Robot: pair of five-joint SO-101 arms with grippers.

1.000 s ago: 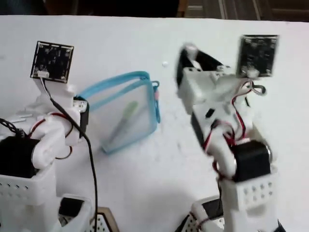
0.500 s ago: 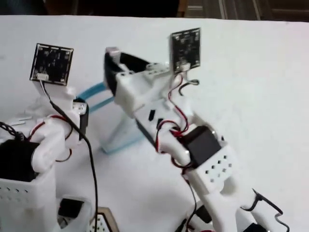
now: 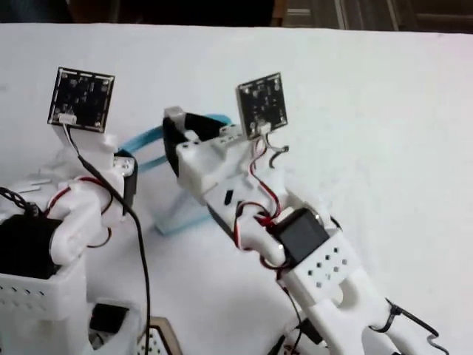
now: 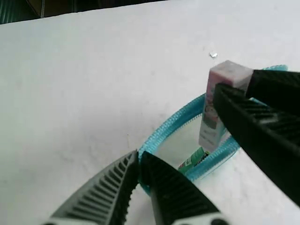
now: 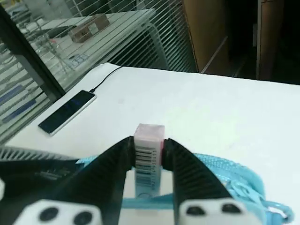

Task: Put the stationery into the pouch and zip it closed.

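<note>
Grips the eraser in the right claw, jaws parted only by the block's width. Holds it upright, long axis pointing down at the open mouth of the pouch on the table. Pinches the near zip rim with the left claw, jaws pressed together, propping the mouth wide. Shows a green pen already lying inside. Puts the eraser's lower end right at the gap between the two blue edges, both arms close to it. Calls, most likely, for only a short straight lowering and a release.

barcode on eraser, digits illegible
</note>
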